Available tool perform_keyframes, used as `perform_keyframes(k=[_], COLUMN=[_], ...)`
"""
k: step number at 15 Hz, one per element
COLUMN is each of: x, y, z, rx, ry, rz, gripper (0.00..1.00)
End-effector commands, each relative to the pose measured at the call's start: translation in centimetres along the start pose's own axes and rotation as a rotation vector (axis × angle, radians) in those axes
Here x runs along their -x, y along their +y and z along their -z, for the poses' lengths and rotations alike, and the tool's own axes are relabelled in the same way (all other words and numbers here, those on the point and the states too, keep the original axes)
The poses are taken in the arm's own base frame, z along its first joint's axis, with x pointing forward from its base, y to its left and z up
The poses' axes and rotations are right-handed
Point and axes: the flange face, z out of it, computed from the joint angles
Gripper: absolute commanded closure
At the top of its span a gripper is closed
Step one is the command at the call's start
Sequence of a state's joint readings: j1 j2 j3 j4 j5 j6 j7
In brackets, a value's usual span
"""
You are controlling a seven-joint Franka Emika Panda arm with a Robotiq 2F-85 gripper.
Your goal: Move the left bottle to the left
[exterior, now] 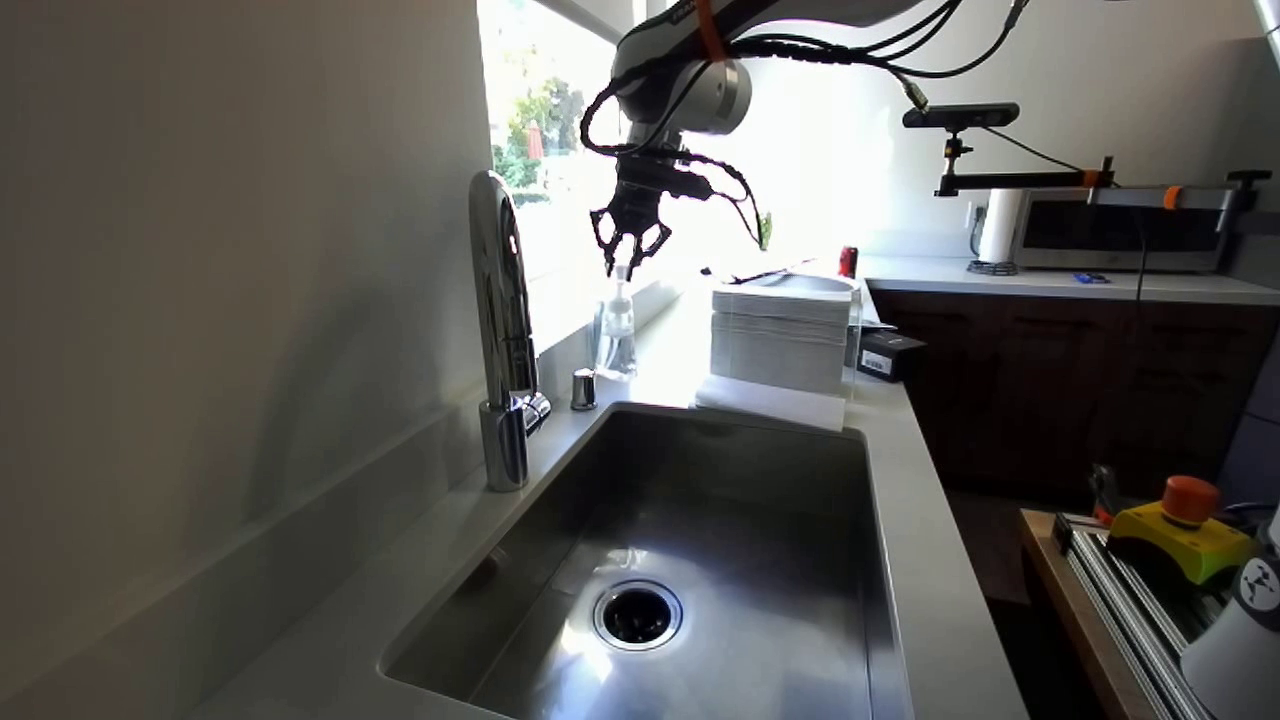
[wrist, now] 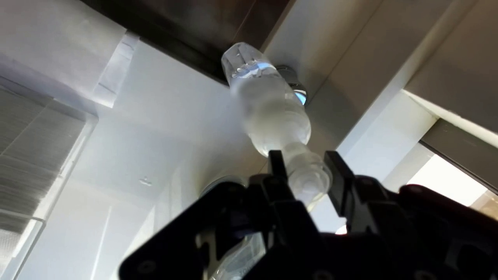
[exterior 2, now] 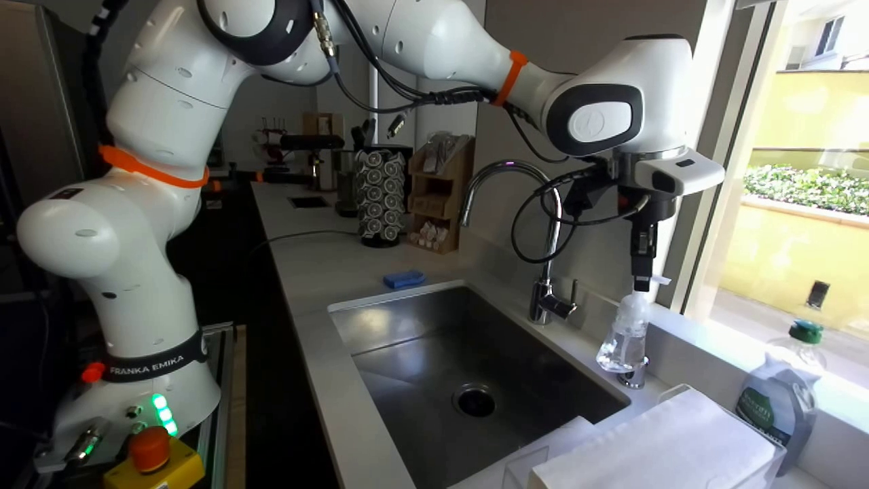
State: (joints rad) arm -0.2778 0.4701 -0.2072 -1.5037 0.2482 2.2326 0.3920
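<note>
The left bottle (exterior 2: pixel 623 338) is clear, with a pale pump top, and leans in an exterior view, its base in front of a chrome cap. I cannot tell whether that base touches the counter. My gripper (wrist: pixel 304 171) points down and is shut around the bottle's pump top, with one finger on each side in the wrist view. Both exterior views show the gripper (exterior: pixel 620 272) right above the bottle (exterior: pixel 616 340). A second bottle (exterior 2: pixel 781 401), with a green cap and a label, stands farther right by the window; part of it shows behind the fingers in the wrist view.
Beside the bottle are the chrome cap (exterior: pixel 583 390) and the tall faucet (exterior: pixel 497 330). The steel sink (exterior: pixel 740 600) opens in front of them. A stack of white paper towels (exterior: pixel 780 345) in a clear holder occupies the counter by the sink's end. A blue sponge (exterior 2: pixel 404 279) lies beyond the sink.
</note>
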Motion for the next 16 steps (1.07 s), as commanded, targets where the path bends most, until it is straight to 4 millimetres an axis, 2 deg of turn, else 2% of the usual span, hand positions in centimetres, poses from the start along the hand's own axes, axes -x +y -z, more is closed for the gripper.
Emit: perform_keyframes(k=[1, 9, 16], x=[-0.5, 1.3, 3.3], y=[-1.0, -4.3, -5.4], z=[-0.7, -1.6, -0.4], rx=[-0.026, -0.007, -0.013], ry=[0.025, 0.033, -0.144], rz=[-0.082, -0.244, -0.248], gripper=[0.92, 0.92, 0.92])
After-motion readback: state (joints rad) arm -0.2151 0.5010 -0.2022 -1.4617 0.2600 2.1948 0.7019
